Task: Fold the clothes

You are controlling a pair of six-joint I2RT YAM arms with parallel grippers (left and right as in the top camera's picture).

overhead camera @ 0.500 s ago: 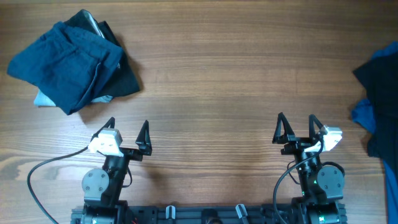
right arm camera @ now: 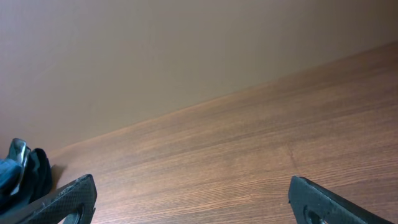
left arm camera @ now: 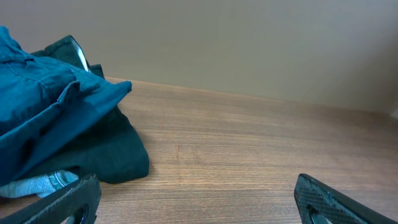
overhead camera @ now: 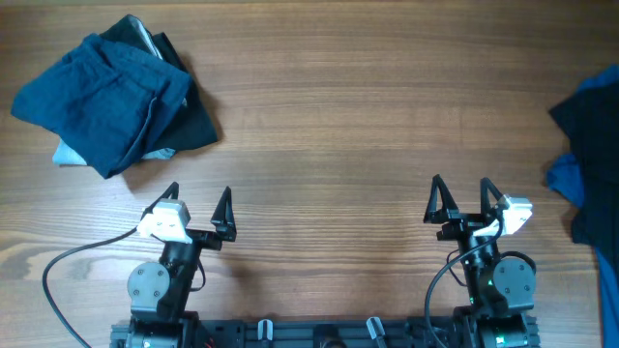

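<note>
A stack of folded clothes (overhead camera: 106,101) lies at the table's far left: a blue garment on top of black ones, with a pale blue edge showing underneath. It also shows in the left wrist view (left arm camera: 56,124) and at the left edge of the right wrist view (right arm camera: 18,171). A loose heap of dark navy and blue clothes (overhead camera: 592,145) lies at the right edge, partly out of frame. My left gripper (overhead camera: 198,205) is open and empty near the front edge. My right gripper (overhead camera: 460,198) is open and empty near the front right.
The wooden table (overhead camera: 368,126) spreads between the two piles. A cable (overhead camera: 68,261) loops from the left arm's base at the front left. A plain wall (left arm camera: 249,43) stands behind the table's far edge.
</note>
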